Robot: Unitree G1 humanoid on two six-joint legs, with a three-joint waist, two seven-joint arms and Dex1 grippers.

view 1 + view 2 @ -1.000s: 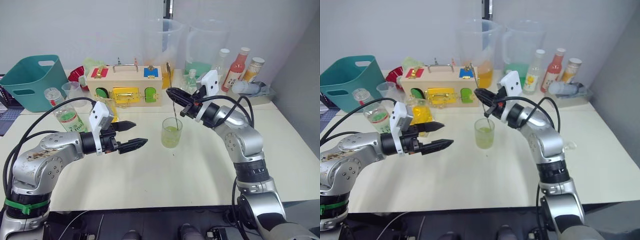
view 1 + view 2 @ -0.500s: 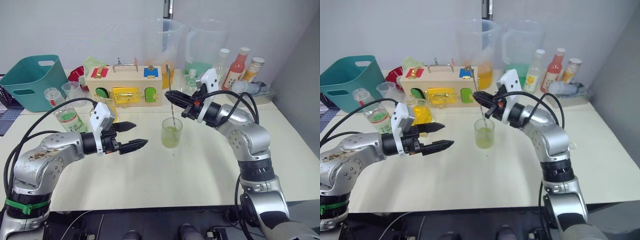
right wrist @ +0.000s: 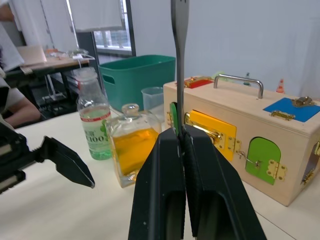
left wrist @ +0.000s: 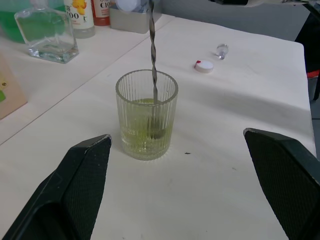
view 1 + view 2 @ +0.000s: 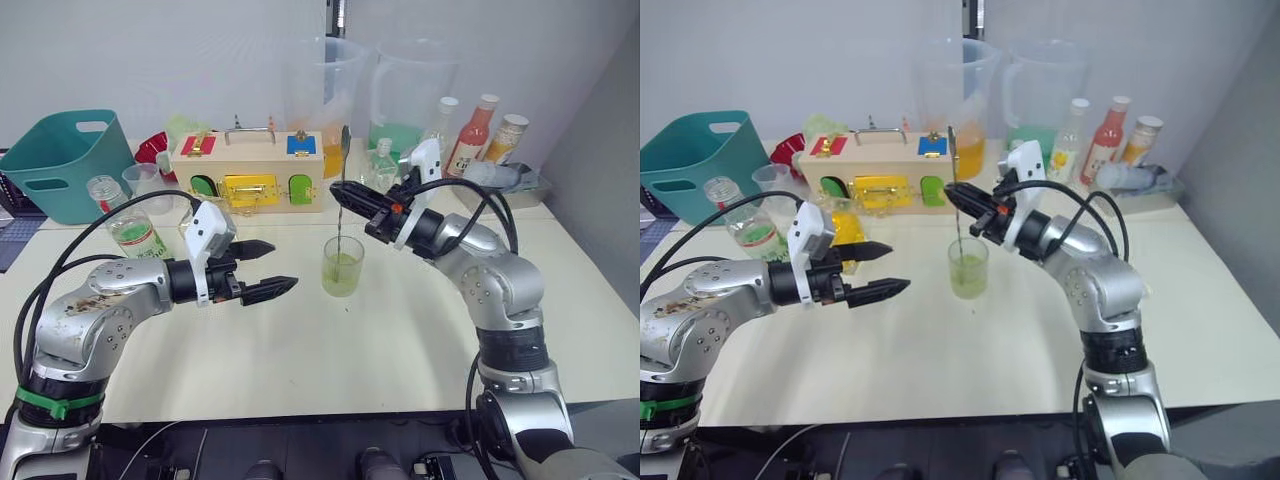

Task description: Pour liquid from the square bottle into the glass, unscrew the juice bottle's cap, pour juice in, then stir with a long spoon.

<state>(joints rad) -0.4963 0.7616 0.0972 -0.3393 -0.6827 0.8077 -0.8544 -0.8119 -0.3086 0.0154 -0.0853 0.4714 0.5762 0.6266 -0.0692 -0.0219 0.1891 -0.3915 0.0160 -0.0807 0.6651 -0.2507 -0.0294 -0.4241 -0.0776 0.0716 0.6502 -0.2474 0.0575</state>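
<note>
From my head, my right gripper (image 5: 345,193) was clamped on the spoon (image 5: 340,195), which stood upright in the glass (image 5: 342,265), while my left gripper (image 5: 270,268) hung apart just beside it. My left wrist saw the bowl sunk in the juice (image 4: 148,131); my right wrist saw both fingers (image 3: 165,180) pinched on the shaft.

Not much to read here. On the juice bottle (image 3: 94,131), standing at the left of the table next to the square bottle (image 3: 131,149), the green-and-white label carries the number "100" in green; whatever smaller print sits around it is too fine to make out. Over at the far right, the clear bottle with a white label (image 4: 84,16) shows "100" as well, under a little picture of yellow fruit. The red bottle (image 5: 476,135) beside it has a label with print that cannot be read, and the same goes for the orange-labelled bottle (image 5: 508,137) further right.
</note>
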